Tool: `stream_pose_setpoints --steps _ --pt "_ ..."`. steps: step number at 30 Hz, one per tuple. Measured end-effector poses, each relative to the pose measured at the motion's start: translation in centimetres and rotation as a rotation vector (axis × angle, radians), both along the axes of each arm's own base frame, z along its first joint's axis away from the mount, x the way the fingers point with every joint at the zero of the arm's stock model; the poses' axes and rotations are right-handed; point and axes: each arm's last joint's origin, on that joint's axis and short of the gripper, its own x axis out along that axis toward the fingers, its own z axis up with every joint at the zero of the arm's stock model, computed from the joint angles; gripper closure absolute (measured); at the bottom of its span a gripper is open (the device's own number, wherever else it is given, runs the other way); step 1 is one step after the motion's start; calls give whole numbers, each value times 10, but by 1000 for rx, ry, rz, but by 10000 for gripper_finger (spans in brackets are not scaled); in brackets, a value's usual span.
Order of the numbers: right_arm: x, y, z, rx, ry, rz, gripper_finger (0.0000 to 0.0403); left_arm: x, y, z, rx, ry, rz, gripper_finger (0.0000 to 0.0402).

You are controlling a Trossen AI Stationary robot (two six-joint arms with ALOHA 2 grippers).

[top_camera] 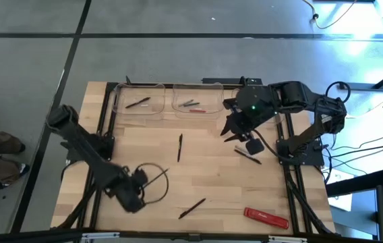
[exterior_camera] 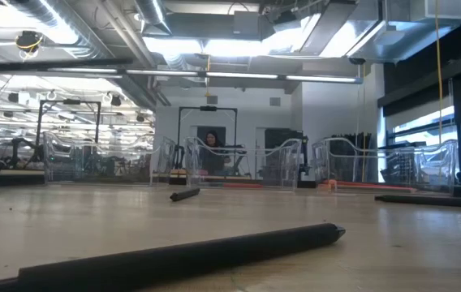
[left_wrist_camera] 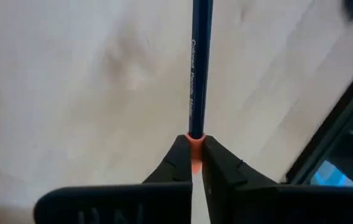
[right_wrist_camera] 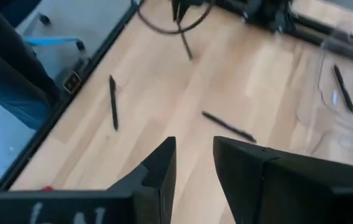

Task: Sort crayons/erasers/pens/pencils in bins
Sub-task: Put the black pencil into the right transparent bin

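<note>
Foremost, seen from table-top level, a black pen [exterior_camera: 214, 251] lies flat on the wooden table [top_camera: 144, 148], close to its front edge, one of several pens [top_camera: 180, 147] scattered over the boards. Reaching in from the table's left side, the left arm carries the left gripper [top_camera: 137, 189] low over the front-left part of the table, its fingers [left_wrist_camera: 176, 162] clamped tight on the orange end of a dark blue pencil [left_wrist_camera: 200, 74], which juts straight out past the fingertips. From the table's right side, the right arm bends over the far-right part, where the right gripper [top_camera: 235, 135] hangs above the boards with its fingers [right_wrist_camera: 158, 168] parted and nothing between them. Along the table's far edge stand the bins [top_camera: 115, 100]: the leftmost holds one black pen, the one beside it a few thin coloured sticks, and any bin beyond that is hidden under the right arm. Near the table's front-right corner rests a flat red bar [top_camera: 267, 217]. One pen lies at the table's centre, another just beside the right gripper.
</note>
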Motion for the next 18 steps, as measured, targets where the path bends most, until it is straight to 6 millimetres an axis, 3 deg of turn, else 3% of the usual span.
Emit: stream_pose_setpoints --steps 11,14,18 --pt "-2 -20 -3 -12 47 -81 293 34 104 43 159 -198 -83 399" --pt "-1 -24 -4 -11 48 -95 293 38 124 54 187 -273 -92 399" --pt "5 -31 -21 -8 84 -121 293 40 141 68 260 -385 -104 399"
